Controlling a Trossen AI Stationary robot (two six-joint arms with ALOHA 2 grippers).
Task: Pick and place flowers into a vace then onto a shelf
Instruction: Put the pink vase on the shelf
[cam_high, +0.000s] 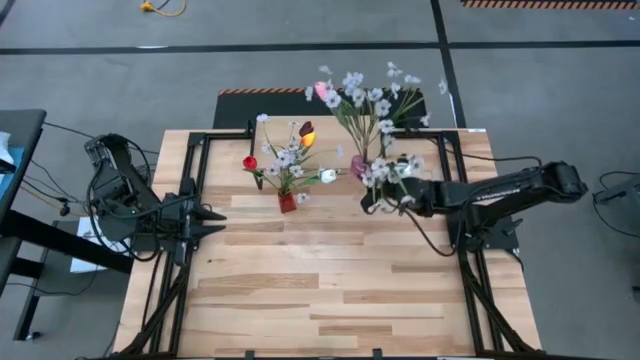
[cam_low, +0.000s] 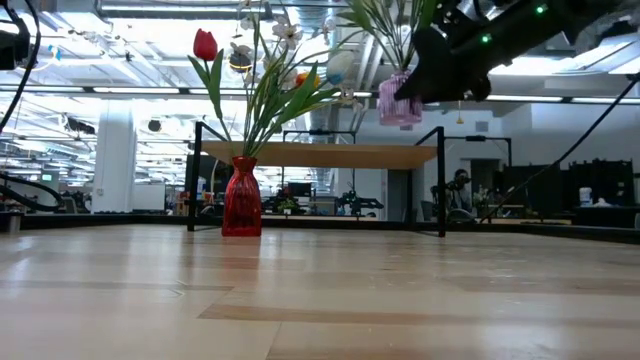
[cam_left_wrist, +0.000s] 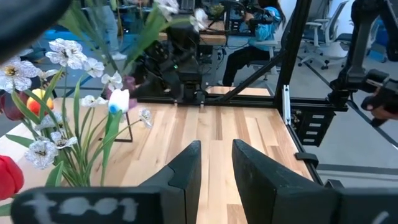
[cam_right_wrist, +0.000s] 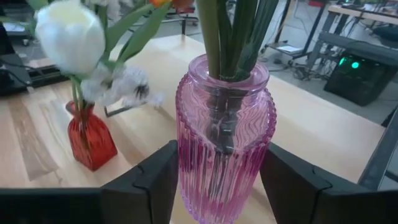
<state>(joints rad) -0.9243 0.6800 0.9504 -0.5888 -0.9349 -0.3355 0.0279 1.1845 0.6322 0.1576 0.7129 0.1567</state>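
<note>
Right gripper (cam_right_wrist: 217, 180) clamped on pink vase (cam_right_wrist: 225, 134), vase sits between its fingers, held up in the air near the shelf (cam_low: 320, 155). Flowers (cam_high: 365, 100) stand upright in it, above the gripper. Left gripper (cam_left_wrist: 216, 177) idle, slightly parted, holding nothing.

No text, label, brand or number can be read clearly in any view. The only candidate is a row of pale, blurred marks on the dark bar (cam_left_wrist: 81, 206) along the near edge of the left wrist view; they look like lettering, roughly "tool", but they are too smeared to be sure.
</note>
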